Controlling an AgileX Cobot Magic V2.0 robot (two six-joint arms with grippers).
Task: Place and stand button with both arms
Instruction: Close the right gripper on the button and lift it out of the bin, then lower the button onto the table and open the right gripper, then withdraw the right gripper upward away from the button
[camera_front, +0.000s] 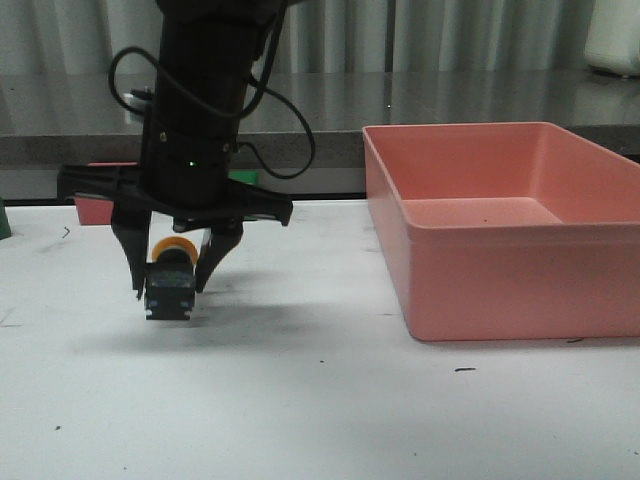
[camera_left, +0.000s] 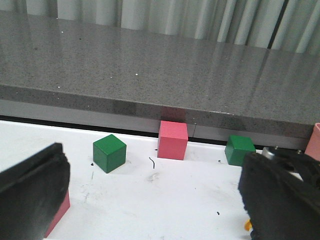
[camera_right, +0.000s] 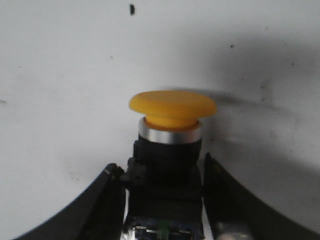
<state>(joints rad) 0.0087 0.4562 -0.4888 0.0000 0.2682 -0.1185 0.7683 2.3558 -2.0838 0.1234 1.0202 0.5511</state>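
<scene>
The button (camera_front: 168, 285) has a yellow mushroom cap, a silver collar and a black body. In the right wrist view it (camera_right: 170, 150) sits between the black fingers, cap pointing away and pale base nearest the camera. My right gripper (camera_front: 168, 290) points down at the left of the table and is shut on the button's body (camera_right: 160, 165), close above the white table. I cannot tell if the button touches it. My left gripper (camera_left: 157, 190) is wide open and empty, well above the table. A sliver of yellow cap (camera_left: 247, 225) shows past its right finger (camera_left: 280, 200).
A large pink bin (camera_front: 500, 230) stands on the right of the table. Two green cubes (camera_left: 109, 152) (camera_left: 240, 149) and a pink block (camera_left: 173, 140) sit along the back edge under a grey counter ledge (camera_left: 150, 100). Another pink block (camera_left: 57, 212) is behind the left finger.
</scene>
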